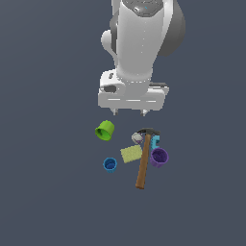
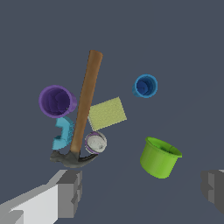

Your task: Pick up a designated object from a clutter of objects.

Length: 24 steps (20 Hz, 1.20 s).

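Wrist view shows the yellow-green pad (image 2: 107, 113) lying flat against the hammer (image 2: 84, 107) handle's side, between it and the blue cup (image 2: 145, 85), ahead of and below the gripper (image 2: 142, 187), whose fingers are spread wide and empty.

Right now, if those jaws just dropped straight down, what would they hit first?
Probably bare floor. The gripper hangs open, short of the clutter; the green cup and hammer head look nearest, though depth is unclear.

The white jointed robot arm (image 1: 139, 43) hangs straight down, wrist vertical. Its grey-tipped two-fingered pincer (image 1: 129, 113) points downward, fingers (image 2: 70, 192) spread wide apart, holding nothing and touching nothing.
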Motion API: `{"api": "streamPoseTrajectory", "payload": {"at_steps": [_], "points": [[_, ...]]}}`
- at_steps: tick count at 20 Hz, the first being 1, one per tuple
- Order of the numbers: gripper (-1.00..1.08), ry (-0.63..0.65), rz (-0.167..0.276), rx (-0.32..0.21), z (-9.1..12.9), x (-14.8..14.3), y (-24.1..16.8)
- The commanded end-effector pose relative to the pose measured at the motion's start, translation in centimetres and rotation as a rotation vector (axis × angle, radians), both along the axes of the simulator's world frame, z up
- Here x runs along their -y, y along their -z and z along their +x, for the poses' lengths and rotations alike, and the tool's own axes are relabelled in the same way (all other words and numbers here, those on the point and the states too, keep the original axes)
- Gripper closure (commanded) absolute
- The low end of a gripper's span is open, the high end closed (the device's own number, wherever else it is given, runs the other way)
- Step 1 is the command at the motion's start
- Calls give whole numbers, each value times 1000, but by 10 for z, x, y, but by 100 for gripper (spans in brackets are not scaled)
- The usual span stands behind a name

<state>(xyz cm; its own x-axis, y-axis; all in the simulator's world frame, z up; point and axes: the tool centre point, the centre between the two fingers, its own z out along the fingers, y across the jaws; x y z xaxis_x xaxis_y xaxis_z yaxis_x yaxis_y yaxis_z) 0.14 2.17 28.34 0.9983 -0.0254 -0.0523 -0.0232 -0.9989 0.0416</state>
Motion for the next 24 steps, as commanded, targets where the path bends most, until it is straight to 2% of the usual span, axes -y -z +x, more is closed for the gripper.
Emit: {"api": "streamPoseTrajectory", "payload": {"at_steps": [1, 24], "points": [[-92, 38, 2, 3, 2, -2, 7], [-92, 612, 15, 36, 27, -20, 115]]}}
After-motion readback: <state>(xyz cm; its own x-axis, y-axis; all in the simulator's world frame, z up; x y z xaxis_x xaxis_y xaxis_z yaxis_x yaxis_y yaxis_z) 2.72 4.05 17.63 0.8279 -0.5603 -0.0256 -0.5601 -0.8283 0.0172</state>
